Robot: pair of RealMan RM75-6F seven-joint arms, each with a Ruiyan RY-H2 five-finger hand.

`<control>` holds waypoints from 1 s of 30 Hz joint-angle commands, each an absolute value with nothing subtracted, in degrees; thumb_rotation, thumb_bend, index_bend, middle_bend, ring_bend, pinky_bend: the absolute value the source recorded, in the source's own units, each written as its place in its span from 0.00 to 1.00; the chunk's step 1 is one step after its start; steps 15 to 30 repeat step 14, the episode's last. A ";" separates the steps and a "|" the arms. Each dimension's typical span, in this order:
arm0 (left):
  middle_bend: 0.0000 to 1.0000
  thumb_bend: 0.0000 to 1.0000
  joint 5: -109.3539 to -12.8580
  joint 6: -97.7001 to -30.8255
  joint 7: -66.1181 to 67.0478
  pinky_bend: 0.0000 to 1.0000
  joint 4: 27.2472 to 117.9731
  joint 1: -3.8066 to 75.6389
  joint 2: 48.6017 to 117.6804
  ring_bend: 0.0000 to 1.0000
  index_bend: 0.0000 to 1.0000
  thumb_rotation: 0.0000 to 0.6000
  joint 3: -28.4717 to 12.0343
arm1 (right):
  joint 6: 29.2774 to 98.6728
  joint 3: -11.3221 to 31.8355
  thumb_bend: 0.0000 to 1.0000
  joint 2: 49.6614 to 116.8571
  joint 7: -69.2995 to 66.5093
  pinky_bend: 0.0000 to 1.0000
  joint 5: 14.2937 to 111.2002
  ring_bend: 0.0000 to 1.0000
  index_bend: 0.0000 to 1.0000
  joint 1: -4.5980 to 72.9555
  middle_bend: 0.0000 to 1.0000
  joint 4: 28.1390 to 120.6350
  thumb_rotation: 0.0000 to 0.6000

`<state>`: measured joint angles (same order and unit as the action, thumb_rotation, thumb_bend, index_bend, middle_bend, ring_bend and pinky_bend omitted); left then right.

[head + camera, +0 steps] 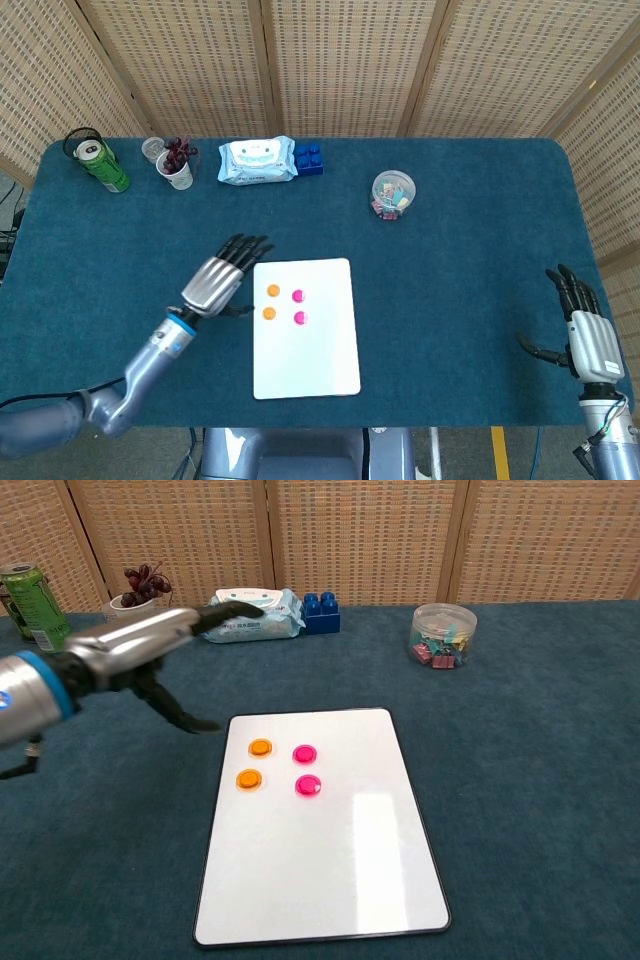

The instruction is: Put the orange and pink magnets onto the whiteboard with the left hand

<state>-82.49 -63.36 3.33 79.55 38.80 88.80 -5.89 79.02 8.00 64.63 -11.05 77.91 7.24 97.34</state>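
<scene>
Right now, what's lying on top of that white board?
On the whiteboard lie two orange magnets and two pink magnets, arranged in a square. Nothing covers them; the left hand is off to the side.

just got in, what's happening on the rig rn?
Magnet placement looks done. Two orange magnets and two pink magnets sit in a small square on the upper left part of the whiteboard. The left hand is open and empty, off the board's left edge over the blue cloth. The right hand is open at the table's right edge, holding nothing.
</scene>
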 commanded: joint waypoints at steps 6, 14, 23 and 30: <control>0.00 0.00 -74.80 -81.97 7.92 0.00 79.64 20.56 79.01 0.00 0.00 1.00 -3.55 | 80.04 8.09 0.26 65.11 -9.58 0.00 78.13 0.00 0.00 7.04 0.00 97.37 1.00; 0.00 0.00 -74.89 -85.24 2.86 0.00 80.27 15.02 76.41 0.00 0.00 1.00 -2.81 | 80.99 8.25 0.26 65.59 -8.64 0.00 78.16 0.00 0.00 6.78 0.00 97.44 1.00; 0.00 0.00 -74.89 -85.24 2.86 0.00 80.27 15.02 76.41 0.00 0.00 1.00 -2.81 | 80.99 8.25 0.26 65.59 -8.64 0.00 78.16 0.00 0.00 6.78 0.00 97.44 1.00; 0.00 0.00 -74.89 -85.24 2.86 0.00 80.27 15.02 76.41 0.00 0.00 1.00 -2.81 | 80.99 8.25 0.26 65.59 -8.64 0.00 78.16 0.00 0.00 6.78 0.00 97.44 1.00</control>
